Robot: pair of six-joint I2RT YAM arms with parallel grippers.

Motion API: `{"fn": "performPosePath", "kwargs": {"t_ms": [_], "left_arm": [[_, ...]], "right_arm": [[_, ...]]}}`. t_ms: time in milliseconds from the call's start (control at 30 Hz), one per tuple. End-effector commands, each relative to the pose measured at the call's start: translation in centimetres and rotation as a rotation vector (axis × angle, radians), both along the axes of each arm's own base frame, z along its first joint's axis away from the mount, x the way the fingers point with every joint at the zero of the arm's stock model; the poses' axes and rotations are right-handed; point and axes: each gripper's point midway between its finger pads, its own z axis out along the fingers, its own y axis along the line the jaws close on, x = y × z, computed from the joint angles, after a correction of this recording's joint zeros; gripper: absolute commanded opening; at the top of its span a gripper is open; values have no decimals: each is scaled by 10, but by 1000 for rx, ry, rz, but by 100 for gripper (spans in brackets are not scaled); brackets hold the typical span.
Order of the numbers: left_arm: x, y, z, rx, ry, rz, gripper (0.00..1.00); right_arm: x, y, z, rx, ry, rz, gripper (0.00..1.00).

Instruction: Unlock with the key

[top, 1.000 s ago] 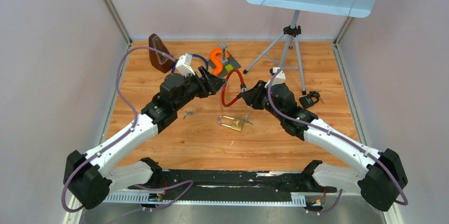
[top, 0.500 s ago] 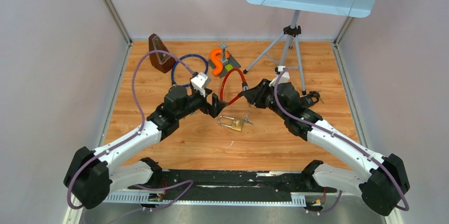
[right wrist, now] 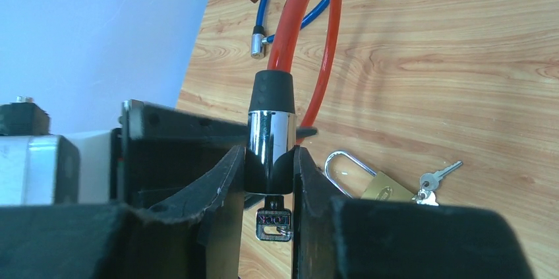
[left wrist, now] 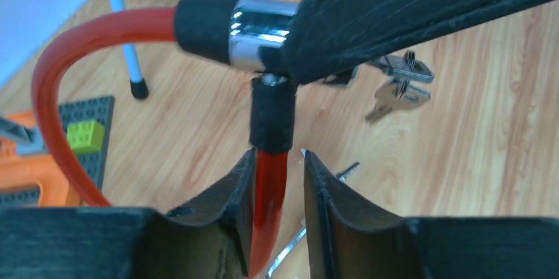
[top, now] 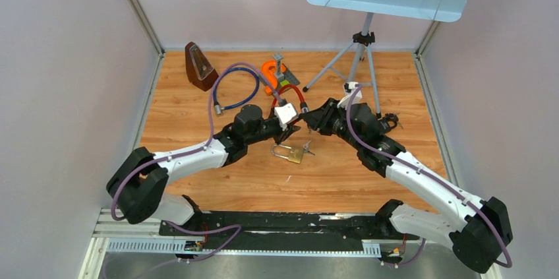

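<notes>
Right wrist view: the right fingers (right wrist: 221, 183) are clamped on the chrome barrel (right wrist: 271, 135) of the red cable lock (right wrist: 280, 41), held above the bench (right wrist: 461, 61) near a brass padlock (right wrist: 382, 186). The left fingers (left wrist: 224, 200) straddle its red cable, partly open, with a gap on one side.

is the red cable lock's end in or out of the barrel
In: the black-sleeved end of the red cable sits in the chrome barrel, no gap showing.
</notes>
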Motion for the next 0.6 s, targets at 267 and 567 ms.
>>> {"fn": "performPosePath", "kwargs": {"t_ms": [267,567], "left_arm": [[2,-9,-2,203,-229,-23,0],[19,11,-13,413,-300,62,6]], "right_arm": [[4,-30,66,155,-150,-38,0],[12,-81,48,41,-136,-148,0]]}}
